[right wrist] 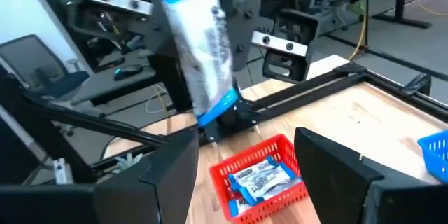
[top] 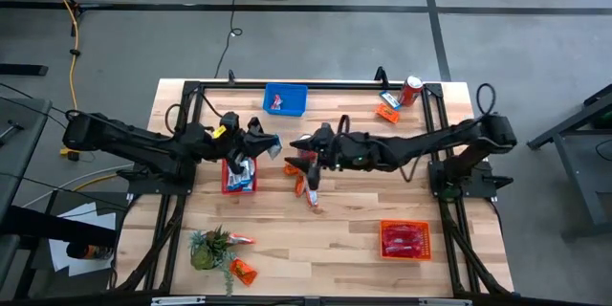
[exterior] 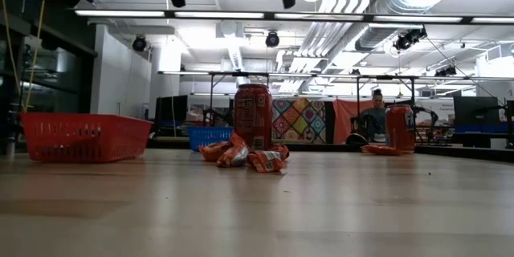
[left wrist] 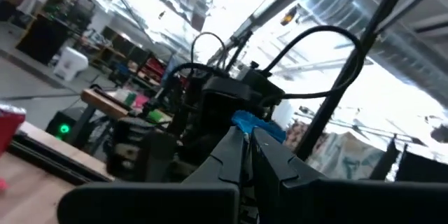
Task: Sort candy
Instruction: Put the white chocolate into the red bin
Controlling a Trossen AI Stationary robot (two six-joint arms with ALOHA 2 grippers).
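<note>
My left gripper (top: 271,142) (left wrist: 246,136) is shut on a blue-and-white candy packet (right wrist: 199,49), held high to the right of the red basket (top: 239,176) (right wrist: 287,150) that holds more blue-and-white packets. My right gripper (top: 295,151) (right wrist: 245,147) is open and holds nothing. It faces the left gripper over the table's middle, above a small pile of orange and pink-red candy (top: 308,184) (exterior: 245,157) lying on the wood. A blue basket (top: 285,99) holds a single packet. An orange basket (top: 404,240) holds pink-red ones. My left gripper pinches the blue-and-white packet by its blue end (left wrist: 250,122), which pokes out just past the shut fingertips (left wrist: 234,143). The packet hangs below the fingers, lifted high beside the red basket.
A red can (top: 411,88) and orange candy (top: 387,112) sit near the far right corner. Another can (exterior: 253,116) stands by the pile. A small green plant (top: 210,249) and loose orange packets (top: 242,270) lie near the front left. A dark frame (top: 287,84) runs along the table's edges.
</note>
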